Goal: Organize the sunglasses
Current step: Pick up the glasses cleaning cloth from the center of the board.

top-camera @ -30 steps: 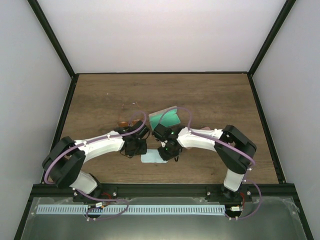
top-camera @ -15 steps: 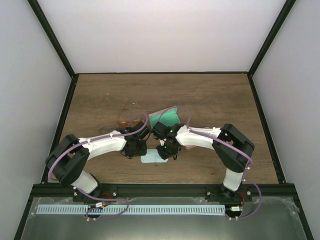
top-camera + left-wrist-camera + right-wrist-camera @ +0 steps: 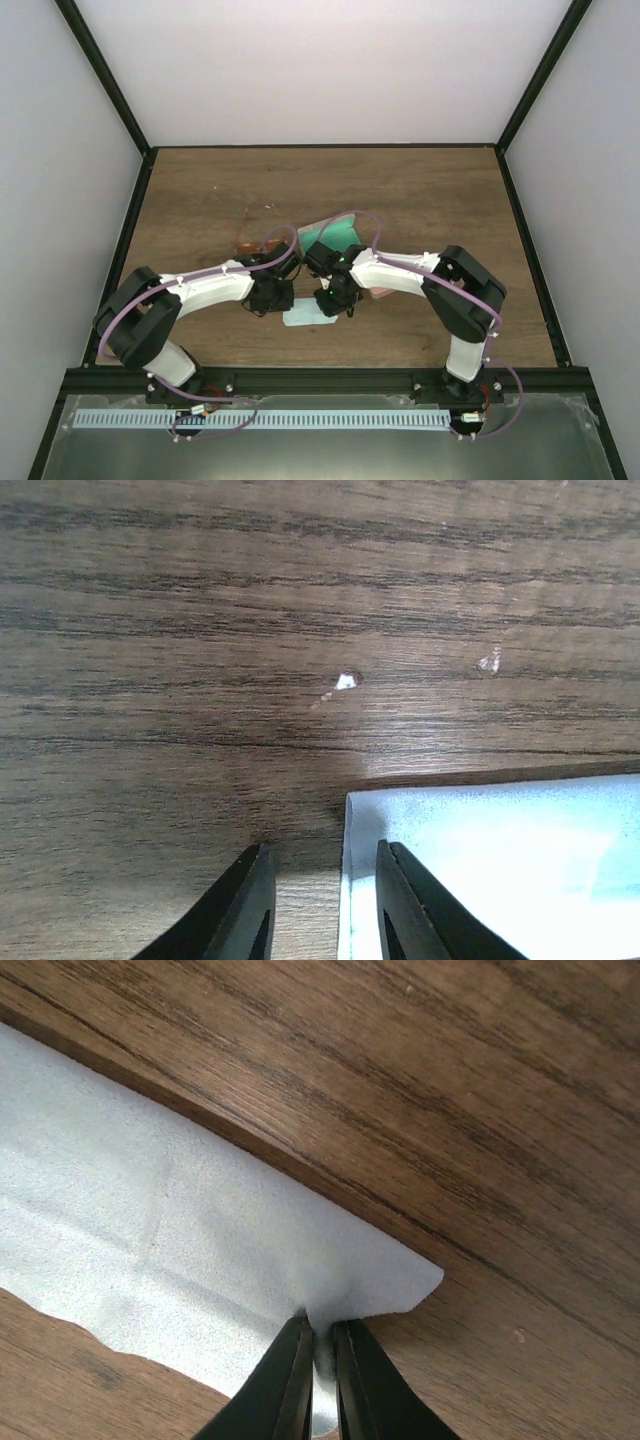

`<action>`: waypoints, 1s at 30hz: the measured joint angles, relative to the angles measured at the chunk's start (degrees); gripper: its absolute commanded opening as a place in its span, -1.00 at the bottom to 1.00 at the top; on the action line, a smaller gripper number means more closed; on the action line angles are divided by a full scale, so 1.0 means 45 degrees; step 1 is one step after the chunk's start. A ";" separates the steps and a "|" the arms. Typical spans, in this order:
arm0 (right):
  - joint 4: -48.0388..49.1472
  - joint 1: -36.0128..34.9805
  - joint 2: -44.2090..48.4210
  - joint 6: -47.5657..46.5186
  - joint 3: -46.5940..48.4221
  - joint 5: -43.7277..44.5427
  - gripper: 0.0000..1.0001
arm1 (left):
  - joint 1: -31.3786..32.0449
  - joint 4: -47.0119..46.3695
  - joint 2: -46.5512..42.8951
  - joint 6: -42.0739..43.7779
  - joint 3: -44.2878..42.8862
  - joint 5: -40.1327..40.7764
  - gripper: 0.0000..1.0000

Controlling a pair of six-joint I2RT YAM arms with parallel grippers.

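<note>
The orange-lensed sunglasses (image 3: 243, 249) show partly on the wood, just beyond my left arm. The purple-pink pair is hidden. A light blue cloth (image 3: 299, 317) lies flat between my two grippers. My left gripper (image 3: 272, 297) is open at the cloth's left edge. In the left wrist view (image 3: 320, 885) one finger is over bare wood and the other over the cloth (image 3: 500, 860). My right gripper (image 3: 333, 300) is shut on the cloth's right corner. The right wrist view (image 3: 320, 1345) shows the cloth (image 3: 150, 1220) pinched up into a small fold.
A green flat item (image 3: 335, 236) lies just beyond my right wrist. A sliver of pink (image 3: 381, 293) shows under my right forearm. Black frame rails and white walls edge the wooden table (image 3: 420, 200).
Both arms have drawn slightly closer together over the cloth and a little toward the far side. The cloth has stayed in place.
</note>
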State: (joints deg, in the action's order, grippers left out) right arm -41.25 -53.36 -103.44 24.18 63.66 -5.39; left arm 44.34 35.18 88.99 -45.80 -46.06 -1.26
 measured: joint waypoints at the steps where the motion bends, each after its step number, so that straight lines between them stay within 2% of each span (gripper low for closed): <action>1: -0.0015 0.0000 0.0000 0.0000 0.0005 0.0005 -0.82 | 0.0000 -0.0005 0.0015 0.0024 -0.0015 -0.0034 -0.46; 6: -0.0015 0.0010 0.0000 0.0000 0.0005 -0.0010 -0.82 | 0.0000 -0.0141 0.0029 0.0141 0.0015 -0.0219 -0.56; 12: -0.0005 0.0010 0.0000 0.0000 0.0005 -0.0087 -0.82 | 0.0000 -0.0442 0.0073 0.0282 0.0024 -0.0928 -0.41; 17: 0.0000 0.0058 0.0000 0.0000 0.0005 -0.0165 -0.82 | 0.0000 -0.0685 0.0146 0.0355 0.0024 -0.1447 -0.39; 30: 0.0005 0.0117 0.0000 0.0000 -0.0005 -0.0272 -0.83 | 0.0005 -0.1030 0.0359 0.0476 0.0000 -0.2108 -0.66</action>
State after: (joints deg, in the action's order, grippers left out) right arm -41.23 -52.84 -103.44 24.18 63.64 -6.61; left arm 44.36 30.55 90.61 -43.66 -46.06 -10.74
